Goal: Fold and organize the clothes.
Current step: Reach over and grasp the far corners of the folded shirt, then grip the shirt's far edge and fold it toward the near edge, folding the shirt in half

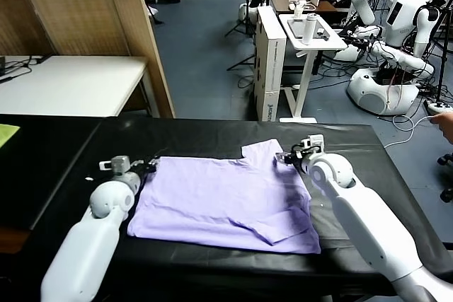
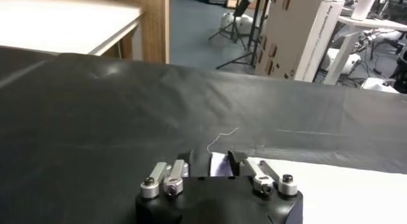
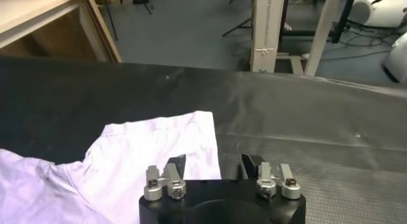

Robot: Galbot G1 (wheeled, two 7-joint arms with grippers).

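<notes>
Behind the black bench (image 1: 64, 146) the head view takes in a workshop floor, a wooden partition, a white table and several white robots parked at the far right. On the bench lies the pale lavender T-shirt (image 1: 226, 203), spread mostly flat, with a fold near its front right corner and one sleeve pointing toward the far edge.

The left end effector (image 1: 150, 167) sits low at the shirt's far left corner. The head view does not reveal its fingers clearly; the left wrist view does, showing the two dark fingertips (image 2: 196, 161) with a narrow gap between them and a small bit of pale fabric in that gap, though whether they actually pinch it cannot be told. That view also catches a thin loose thread (image 2: 222, 137) lying on the black surface just beyond.

The right end effector (image 1: 285, 158) rests at the outer edge of the far sleeve. In the right wrist view its fingers (image 3: 176, 163) stand apart, one over the sleeve's edge and the other over bare bench; no grip is visible.
</notes>
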